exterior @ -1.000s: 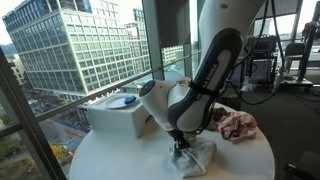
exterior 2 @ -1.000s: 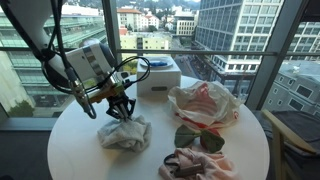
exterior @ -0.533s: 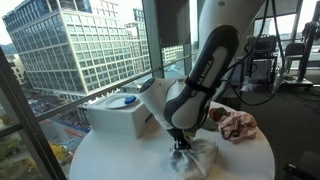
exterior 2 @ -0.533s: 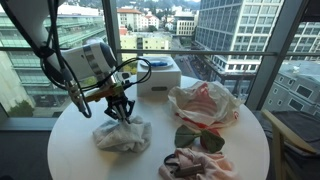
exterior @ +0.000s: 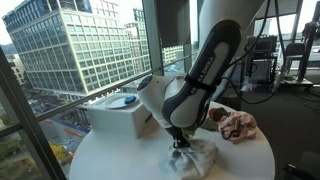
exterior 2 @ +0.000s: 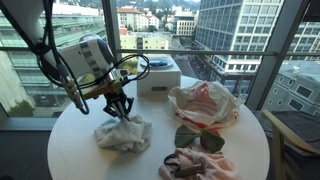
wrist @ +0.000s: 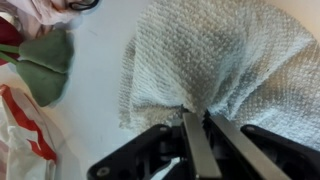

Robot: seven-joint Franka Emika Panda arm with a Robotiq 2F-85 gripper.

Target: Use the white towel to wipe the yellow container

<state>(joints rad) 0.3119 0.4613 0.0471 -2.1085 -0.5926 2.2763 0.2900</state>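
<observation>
A crumpled white towel [exterior: 193, 159] [exterior 2: 122, 136] lies on the round white table [exterior 2: 80, 160]. My gripper [exterior: 181, 143] [exterior 2: 120, 114] points down at a tilt onto the towel's top. In the wrist view the fingers [wrist: 197, 120] are closed together, pinching a fold of the towel [wrist: 220, 55]. No yellow container shows in any view.
A white box [exterior: 118, 118] [exterior 2: 157, 75] with a blue item on top stands by the window. A clear plastic bag with red print [exterior 2: 205, 103], a dark green object [exterior 2: 198, 138] [wrist: 45, 62] and a pink cloth [exterior 2: 200, 165] [exterior: 238, 125] lie beside the towel.
The arm has shifted slightly upward while the gripper stays shut on the towel. The towel bunches a little under the fingers. Nothing else has moved.
</observation>
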